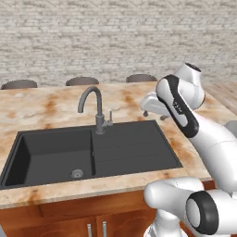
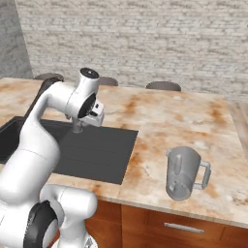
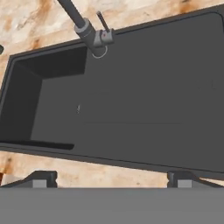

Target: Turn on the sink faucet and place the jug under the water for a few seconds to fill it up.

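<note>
The dark gooseneck sink faucet (image 1: 95,109) stands at the back rim of the black sink (image 1: 134,148), its small lever (image 3: 103,22) beside the base. No water comes from its spout. My gripper (image 1: 153,115) hovers above the sink's flat right part, to the right of the faucet and apart from it. In the hand view my gripper (image 3: 113,180) is open, with nothing between its fingertips (image 3: 43,179). The translucent grey jug (image 2: 186,172) stands upright on the counter to the right of the sink, handle to the right, well away from the gripper.
The marble counter (image 2: 169,116) surrounds the sink. The deep basin with its round drain (image 1: 77,173) is on the left. Chair backs (image 1: 82,81) stand behind the counter before a brick wall. Wooden cabinet fronts (image 2: 184,225) run below the front edge.
</note>
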{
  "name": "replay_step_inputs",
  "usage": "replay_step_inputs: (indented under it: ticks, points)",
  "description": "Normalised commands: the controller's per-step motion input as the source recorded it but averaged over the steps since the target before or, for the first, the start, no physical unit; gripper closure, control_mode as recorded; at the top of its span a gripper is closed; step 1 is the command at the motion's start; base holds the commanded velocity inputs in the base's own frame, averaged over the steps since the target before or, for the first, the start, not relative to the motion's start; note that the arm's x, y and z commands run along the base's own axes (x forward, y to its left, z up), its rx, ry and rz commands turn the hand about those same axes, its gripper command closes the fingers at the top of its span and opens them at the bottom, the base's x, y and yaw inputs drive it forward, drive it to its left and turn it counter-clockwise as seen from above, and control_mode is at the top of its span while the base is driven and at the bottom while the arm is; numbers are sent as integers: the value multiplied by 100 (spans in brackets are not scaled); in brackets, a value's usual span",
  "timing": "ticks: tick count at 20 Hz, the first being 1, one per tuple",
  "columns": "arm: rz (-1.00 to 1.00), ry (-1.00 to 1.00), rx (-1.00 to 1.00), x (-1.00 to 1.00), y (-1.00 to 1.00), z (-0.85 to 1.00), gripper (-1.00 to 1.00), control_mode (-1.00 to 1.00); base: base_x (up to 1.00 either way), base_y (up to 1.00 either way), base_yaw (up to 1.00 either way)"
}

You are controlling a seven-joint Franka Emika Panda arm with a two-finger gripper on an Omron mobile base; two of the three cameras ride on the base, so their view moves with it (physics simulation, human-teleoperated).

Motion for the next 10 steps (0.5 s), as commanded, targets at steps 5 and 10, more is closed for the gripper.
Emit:
replay_step_inputs:
  ticks: [5,10]
  points:
    - [9,-8,1,28,-2,-14,-100,-100,0,0,0]
    - [11,-2,5,42,0,-21,-100,-100,0,0,0]
